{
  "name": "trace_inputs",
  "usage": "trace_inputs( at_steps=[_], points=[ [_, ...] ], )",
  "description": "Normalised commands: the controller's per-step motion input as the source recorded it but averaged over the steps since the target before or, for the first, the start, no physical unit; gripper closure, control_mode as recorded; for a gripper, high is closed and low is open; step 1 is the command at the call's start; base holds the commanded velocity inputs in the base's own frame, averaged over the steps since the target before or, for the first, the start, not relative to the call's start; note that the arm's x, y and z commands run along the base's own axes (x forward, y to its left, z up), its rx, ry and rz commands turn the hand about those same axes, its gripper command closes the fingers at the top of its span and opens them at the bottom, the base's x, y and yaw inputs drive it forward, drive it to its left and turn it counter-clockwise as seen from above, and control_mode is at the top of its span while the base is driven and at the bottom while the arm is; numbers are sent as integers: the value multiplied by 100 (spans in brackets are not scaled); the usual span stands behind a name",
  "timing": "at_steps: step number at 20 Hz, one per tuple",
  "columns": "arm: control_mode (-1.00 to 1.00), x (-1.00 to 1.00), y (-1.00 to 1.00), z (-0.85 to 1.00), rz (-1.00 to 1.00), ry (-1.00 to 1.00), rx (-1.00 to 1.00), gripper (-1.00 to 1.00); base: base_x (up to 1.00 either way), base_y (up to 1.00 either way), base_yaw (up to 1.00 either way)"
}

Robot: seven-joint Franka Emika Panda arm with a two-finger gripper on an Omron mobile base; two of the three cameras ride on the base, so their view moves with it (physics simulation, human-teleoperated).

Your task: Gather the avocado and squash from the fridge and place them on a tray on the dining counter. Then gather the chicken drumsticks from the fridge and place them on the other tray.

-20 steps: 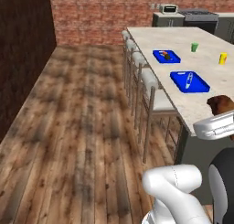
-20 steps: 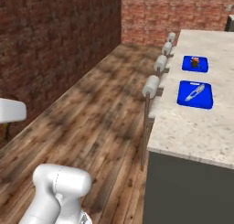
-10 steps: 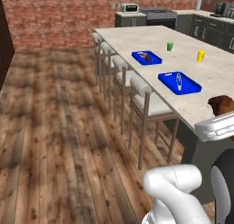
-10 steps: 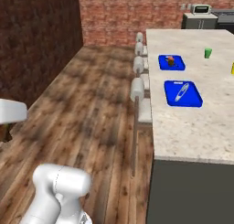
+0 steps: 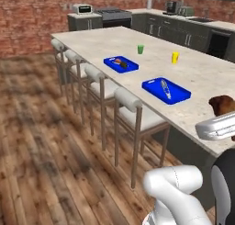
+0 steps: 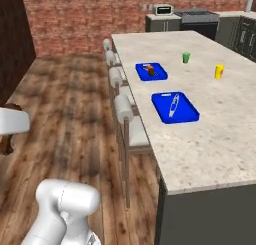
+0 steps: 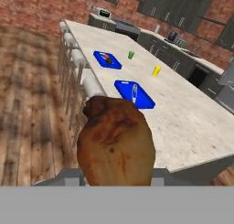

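right now one chicken drumstick sits big and brown in the hand view, rising from between the fingers of the gripper, which is clamped on it. in the left base view the same piece shows at the right edge, just above the white hand, off the near end of the dining counter.

two blue trays lie on the counter's beige top, well apart from each other. the near tray holds a thin pale utensil. the far tray holds a small reddish piece and something dark beside it, too small to tell apart.

two cups stand further right on the counter: one green, one yellow.

four stools line the counter's left side, over the wood floor. one toaster sits on the far wall counter, before the brick wall.
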Motion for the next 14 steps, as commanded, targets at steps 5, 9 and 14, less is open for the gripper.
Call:
trace_inputs(
  at_steps=[5,9,14],
  points=[
    [100,0,0,0,0,0,0,100,60,56,-49],
    [100,0,0,0,0,0,0,100,60,59,-49],
    [100,0,0,0,0,0,0,100,46,64,-48]
  ],
)
